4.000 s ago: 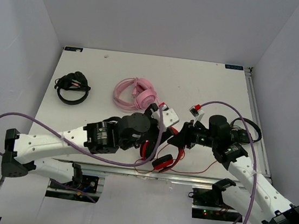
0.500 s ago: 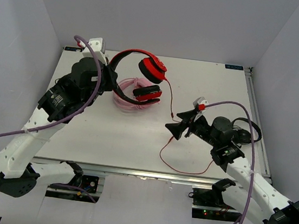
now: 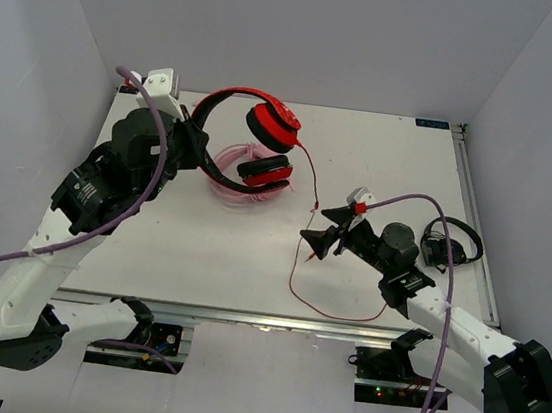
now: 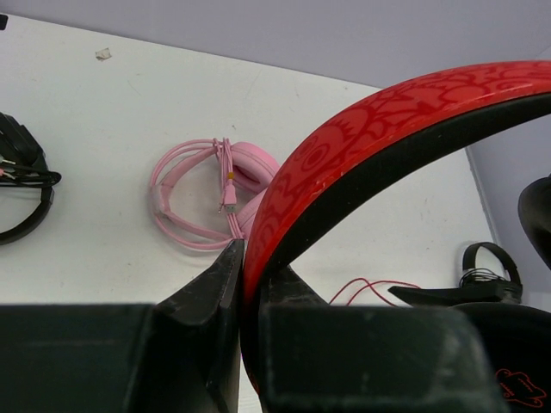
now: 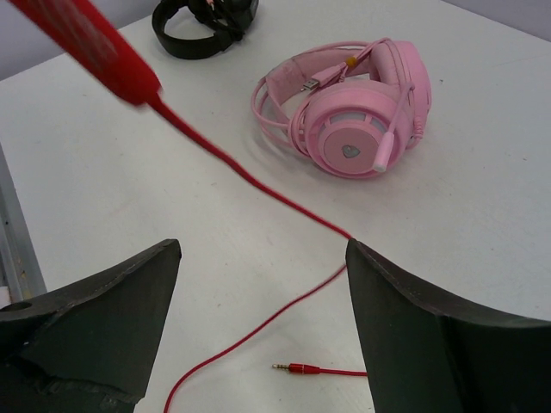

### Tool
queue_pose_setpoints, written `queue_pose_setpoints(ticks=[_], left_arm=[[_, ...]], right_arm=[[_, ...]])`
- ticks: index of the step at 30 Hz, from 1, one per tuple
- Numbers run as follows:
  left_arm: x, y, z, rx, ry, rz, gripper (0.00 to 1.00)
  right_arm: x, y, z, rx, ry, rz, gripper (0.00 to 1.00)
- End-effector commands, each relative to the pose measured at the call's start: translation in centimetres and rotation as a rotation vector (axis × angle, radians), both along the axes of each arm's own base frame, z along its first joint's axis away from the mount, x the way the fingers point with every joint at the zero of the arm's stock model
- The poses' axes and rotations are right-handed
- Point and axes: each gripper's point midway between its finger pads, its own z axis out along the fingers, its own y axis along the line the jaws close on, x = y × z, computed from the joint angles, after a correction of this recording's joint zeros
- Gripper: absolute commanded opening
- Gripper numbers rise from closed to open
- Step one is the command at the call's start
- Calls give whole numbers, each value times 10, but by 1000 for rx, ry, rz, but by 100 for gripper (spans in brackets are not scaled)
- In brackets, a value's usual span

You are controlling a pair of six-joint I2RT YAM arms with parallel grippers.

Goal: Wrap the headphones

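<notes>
Top view: left gripper [image 3: 186, 138] is clamping shut on the band [image 3: 224, 97] of the headphones [image 3: 271, 125], holding them in the air over the far-left part of the table [image 3: 200, 248], right above the pink headphones [image 3: 224, 157]. The cable [image 3: 311, 186] is dropping from them, passing between the spread jaws of the right gripper [image 3: 326, 228] near table centre, then trailing in a loose loop toward the near edge. Right gripper is standing wide and gripping nothing. My read: no turn is sitting on the headphones yet, so only the lift is done and the whole cable is left to wind

Left wrist: giving the grip up close, with the band pinched edge-on between the fingers [image 4: 211, 292], red side out, black lining in. Also catching a black headset [image 4: 21, 172] beyond the pink set, which the left arm is hiding from above

Right wrist: clearest view of the plug [image 5: 297, 368], lying free on the table just ahead of the jaws. The cable is running across the gap between both fingers [image 5: 103, 318], touching neither as far as I can tell
</notes>
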Motion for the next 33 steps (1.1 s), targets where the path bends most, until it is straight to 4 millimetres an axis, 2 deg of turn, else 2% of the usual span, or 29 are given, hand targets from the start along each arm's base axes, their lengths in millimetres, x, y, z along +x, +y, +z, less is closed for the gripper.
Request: queue_pose_setpoints(ticks=[1,5,8,17,19,23,27,33], left_arm=[[-21,16,63,-167,-148,8,0],[-26,25,71,-179,-168,37,0],[-29,27,72,-195,-175,38,0],[-37,25,81,-244,-195,2,0],[-37,25,81,-249,-196,0,0],[-37,25,79,-258,-196,1,0],[-40,25,78,-267,-202,-3,0],[-46,29,81,-289,-217,-8,0]], right_arm=[[4,8,13,76,-91,18,83],[3,11,3,92,-77,26,83],[3,16,3,104,-82,40,83],[-9,45,-17,122,-40,131,82],[-14,52,-28,117,-16,155,79],[-21,58,-34,152,-11,174,69],[-29,59,-36,194,-16,194,66],[-30,65,-47,205,22,208,62]])
